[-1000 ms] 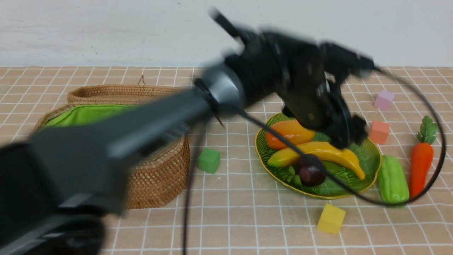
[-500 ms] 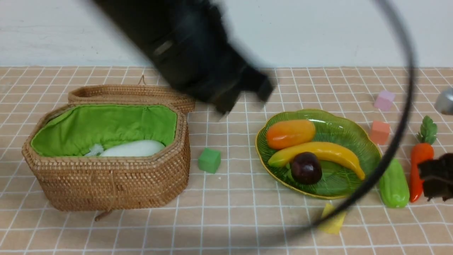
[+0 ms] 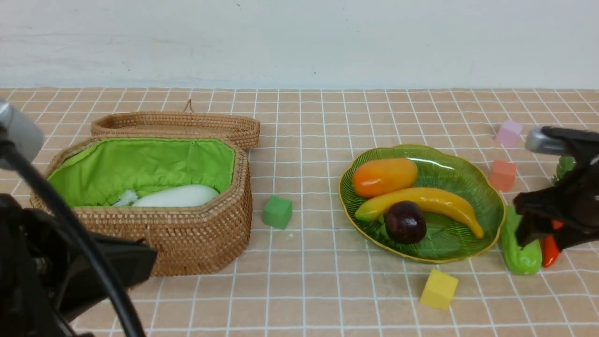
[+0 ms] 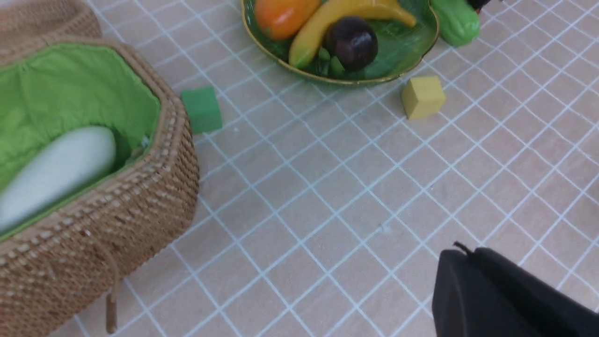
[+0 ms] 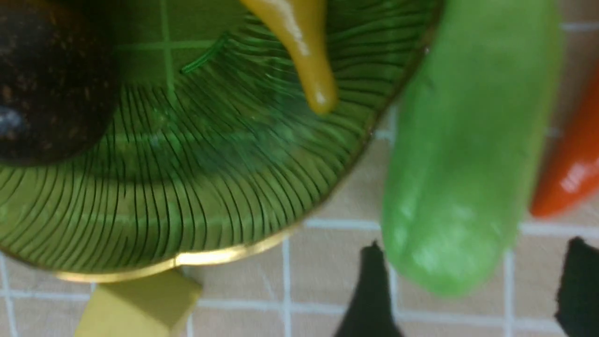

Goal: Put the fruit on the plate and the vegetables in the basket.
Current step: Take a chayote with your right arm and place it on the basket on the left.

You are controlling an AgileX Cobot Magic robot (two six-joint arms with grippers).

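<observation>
Left arm pulled back, right arm now at the gourd (image 3: 522, 260).
The basket (image 3: 196, 238) holds only the radish (image 3: 178, 195). The plate (image 3: 468, 173) carries mango (image 3: 383, 177), banana (image 3: 430, 201) and mangosteen (image 3: 405, 222), so the fruit part looks finished. The right gripper (image 5: 472, 299) stands with jaws apart around the gourd end, beside the carrot (image 3: 550, 250). The left gripper (image 4: 468, 281) is closed, holding nothing visible. No writing is readable.

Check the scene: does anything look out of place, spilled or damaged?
Nothing is spilled or damaged. Only the gourd and carrot look out of place: they lie on the table beside the plate, while the radish is already in the basket.
</observation>
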